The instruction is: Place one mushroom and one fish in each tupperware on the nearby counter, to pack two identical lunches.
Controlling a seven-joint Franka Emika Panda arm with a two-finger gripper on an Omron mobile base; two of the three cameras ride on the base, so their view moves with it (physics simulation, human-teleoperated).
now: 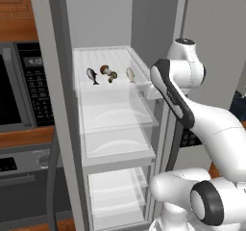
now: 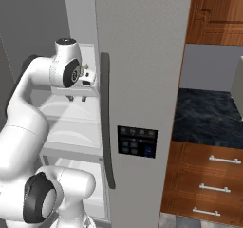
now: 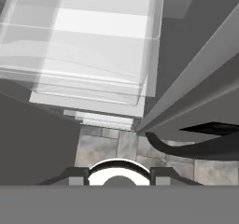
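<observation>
On the top shelf of the open fridge lie a dark fish, a red-brown capped mushroom, a duller mushroom and a pale fish. My gripper points down by the shelf's right front corner, apart from the food. Its fingertips stand apart with nothing between them. The hand view looks down past clear fridge bins to the tiled floor. The black marble counter is to the right of the fridge. The tupperware is out of view.
The grey fridge door with its long handle and control panel stands shut close to the right of my hand. Wooden drawers sit under the counter. A microwave and oven are left of the fridge.
</observation>
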